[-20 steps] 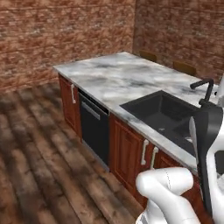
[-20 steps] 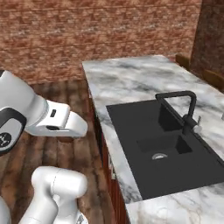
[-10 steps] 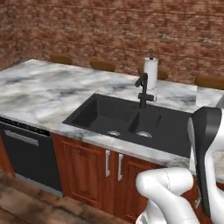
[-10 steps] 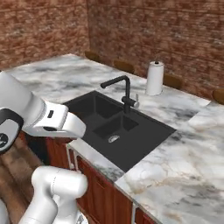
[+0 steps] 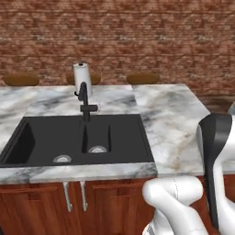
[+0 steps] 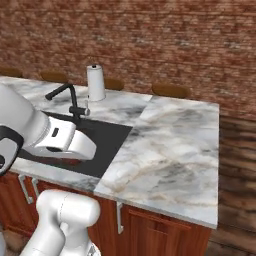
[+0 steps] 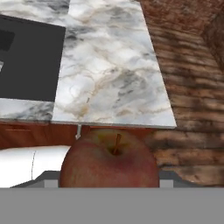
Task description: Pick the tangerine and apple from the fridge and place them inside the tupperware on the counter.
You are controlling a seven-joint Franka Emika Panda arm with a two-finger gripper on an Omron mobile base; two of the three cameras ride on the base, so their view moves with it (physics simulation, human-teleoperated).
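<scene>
Apparently I was in the carrying leg of the job: in the hand view the apple [image 7: 109, 159] sat right at the bottom of the picture, stem up, exactly where the gripper's fingertips should rise, so I judged the fingers clamped on it, though the fruit hid them and I could not see the pads themselves. Beyond it lay the counter [image 7: 109, 74], its marbled top bare on this stretch, with the black sink [image 5: 78, 137] and its faucet [image 5: 85, 98] to one side and a paper towel roll [image 6: 95, 82] near the brick wall behind. From the left base view I faced this sink section squarely. I saw no tupperware, tangerine or fridge in any of the 3 pictures, so I could not say where they stood. My reading was that the next move called for driving the base along the counter until the tray came into sight, then bringing the hand over it and lowering before releasing.
</scene>
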